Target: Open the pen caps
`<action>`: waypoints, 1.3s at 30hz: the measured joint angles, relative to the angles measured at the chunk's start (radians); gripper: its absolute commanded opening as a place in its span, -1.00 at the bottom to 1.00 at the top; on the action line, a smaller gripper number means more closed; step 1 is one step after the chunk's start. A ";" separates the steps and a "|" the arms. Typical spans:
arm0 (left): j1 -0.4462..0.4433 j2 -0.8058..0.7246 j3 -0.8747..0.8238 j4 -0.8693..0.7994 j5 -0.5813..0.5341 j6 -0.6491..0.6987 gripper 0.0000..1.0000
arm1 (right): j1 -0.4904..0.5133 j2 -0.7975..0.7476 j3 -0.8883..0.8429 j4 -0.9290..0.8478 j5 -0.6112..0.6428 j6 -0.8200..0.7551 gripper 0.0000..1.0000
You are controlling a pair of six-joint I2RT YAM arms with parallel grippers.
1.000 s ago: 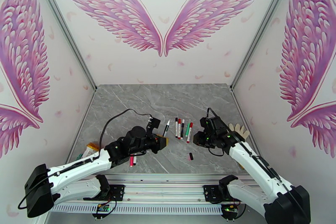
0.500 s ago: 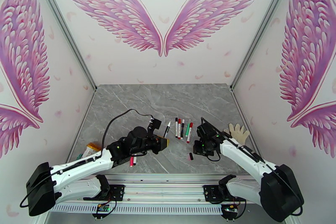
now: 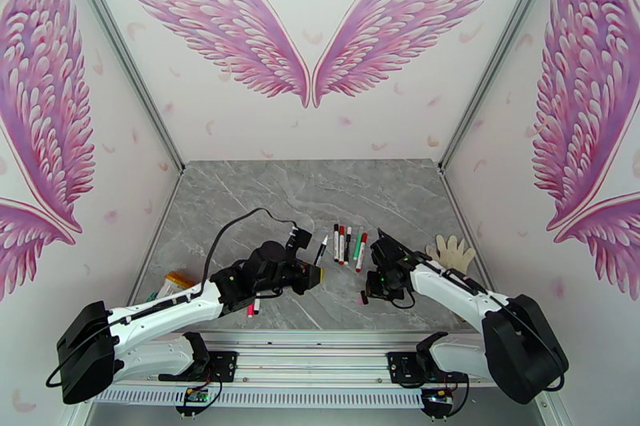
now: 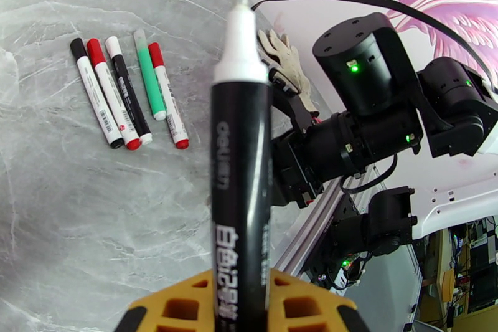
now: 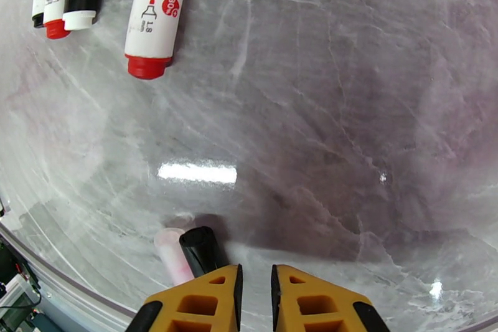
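**Black pen cap** (image 5: 202,247): off its pen, loose on the grey marble tabletop (image 5: 348,109). Touching a pale pink translucent cap (image 5: 172,254), near the table's front edge.

**Right gripper** (image 5: 255,286): low over that spot, one finger's edge at the black cap. Yellow fingers (image 5: 205,302) drawn nearly together, a thin slit between, nothing pinched.

**Black marker** (image 4: 239,171): uncapped, white tip (image 4: 239,34) bare. Standing up out of the left gripper (image 4: 239,308), clamped by the lower barrel.

**Row of five pens** (image 4: 127,93): flat and side by side, several touching, in black, red, black, green and red. Apart from both grippers. Caps seemingly on, so most of the task judged undone.

**White glove** (image 3: 454,252): beyond the right arm, at the table's right side.

**Orange-yellow object** (image 3: 173,285): at the left side.

**Hazards, as judged:**
- Loose caps nudged by the narrow fingers and rolled off the near edge.
- Bare tip smearing the marble if lowered.
- Neighbouring pens dragged along when one is picked from so tight a row.

**Not made out:**
- Marker's bottom end, hidden between the fingers.
- Pink cap's far end, cut off by a finger.
- Pink pen (image 3: 250,308) at the left forearm, half covered, capped or not unclear.
- Row's upper ends, cropped in the right wrist view.
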 measured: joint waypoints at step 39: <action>-0.012 0.025 0.000 0.011 -0.005 -0.010 -1.00 | 0.066 0.003 -0.032 0.108 -0.088 0.084 -0.48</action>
